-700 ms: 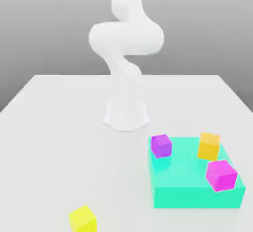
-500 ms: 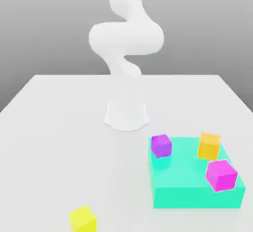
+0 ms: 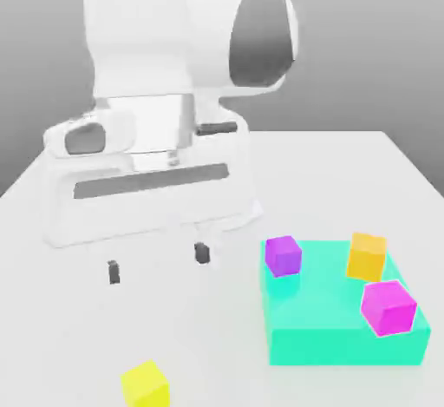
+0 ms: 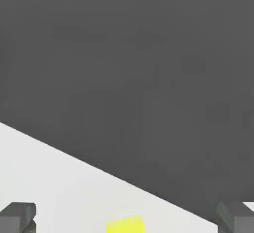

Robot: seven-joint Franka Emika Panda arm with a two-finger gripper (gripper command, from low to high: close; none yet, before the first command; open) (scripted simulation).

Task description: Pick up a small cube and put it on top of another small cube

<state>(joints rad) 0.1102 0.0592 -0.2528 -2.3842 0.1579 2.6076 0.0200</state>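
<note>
The small bright yellow cube (image 3: 145, 384) lies on the white table near the front edge, toward the exterior view's left. My gripper (image 3: 157, 263) hangs open above the table, behind and slightly right of that cube, its two dark fingertips (image 3: 113, 271) wide apart with nothing between them. In the hand view the yellow cube (image 4: 125, 224) sits between the two dark fingertips (image 4: 19, 216), farther off on the table. A purple cube (image 3: 283, 254), an orange-yellow cube (image 3: 367, 256) and a magenta cube (image 3: 389, 308) rest on a teal block.
The teal block (image 3: 342, 331) stands at the exterior view's right front. The white table (image 3: 52, 327) runs wide around it. The large white arm body (image 3: 165, 93) looms over the table's middle and left.
The arm has swung forward and down from its upright pose, bringing the hand low over the table. The cubes have not moved.
</note>
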